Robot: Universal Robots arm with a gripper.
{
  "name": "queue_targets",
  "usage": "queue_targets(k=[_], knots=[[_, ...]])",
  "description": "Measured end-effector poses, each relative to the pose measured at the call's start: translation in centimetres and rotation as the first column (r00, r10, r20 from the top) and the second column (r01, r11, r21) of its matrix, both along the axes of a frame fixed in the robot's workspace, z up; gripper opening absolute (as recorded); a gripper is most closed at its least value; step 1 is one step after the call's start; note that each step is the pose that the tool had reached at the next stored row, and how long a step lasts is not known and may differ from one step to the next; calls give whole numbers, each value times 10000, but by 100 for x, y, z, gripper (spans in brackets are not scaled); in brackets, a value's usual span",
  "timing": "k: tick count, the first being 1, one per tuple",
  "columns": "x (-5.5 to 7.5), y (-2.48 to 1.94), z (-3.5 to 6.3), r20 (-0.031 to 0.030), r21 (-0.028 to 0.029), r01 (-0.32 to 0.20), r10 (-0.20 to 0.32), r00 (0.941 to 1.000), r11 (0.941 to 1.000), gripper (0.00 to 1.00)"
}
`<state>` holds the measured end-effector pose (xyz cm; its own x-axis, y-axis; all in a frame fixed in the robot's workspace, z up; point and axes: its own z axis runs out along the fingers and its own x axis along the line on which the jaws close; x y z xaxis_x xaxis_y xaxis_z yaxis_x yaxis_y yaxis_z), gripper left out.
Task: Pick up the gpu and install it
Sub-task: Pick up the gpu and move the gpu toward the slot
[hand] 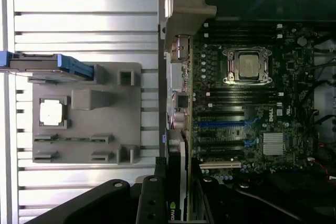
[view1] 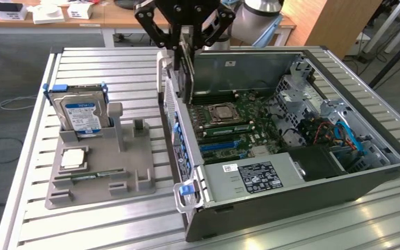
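Observation:
The gpu (view1: 185, 73) hangs on edge from my gripper (view1: 186, 46), which is shut on its upper part. It hovers above the rear edge of the open computer case (view1: 290, 203), close to the slot brackets and over the motherboard (view1: 245, 125). In the wrist view the gpu (hand: 176, 174) shows edge-on between my fingers (hand: 151, 200), its silver bracket towards the case's rear wall. The blue expansion slot (hand: 226, 123) lies just beyond the card, apart from it.
On the slatted table, at the exterior view's left, a grey holder (view1: 134, 172) carries a hard drive (view1: 82, 112), a processor (view1: 73, 159) and a RAM stick (view1: 89, 177). The case's power supply (view1: 255, 177) and cables (view1: 339, 135) crowd its near and right parts.

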<state>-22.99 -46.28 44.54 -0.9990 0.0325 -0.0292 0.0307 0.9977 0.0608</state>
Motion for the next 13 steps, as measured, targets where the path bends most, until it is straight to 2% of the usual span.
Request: queue_targets(k=[13], knots=[[592, 0, 0, -26, 45, -3, 3, 10000, 10000, 27]])
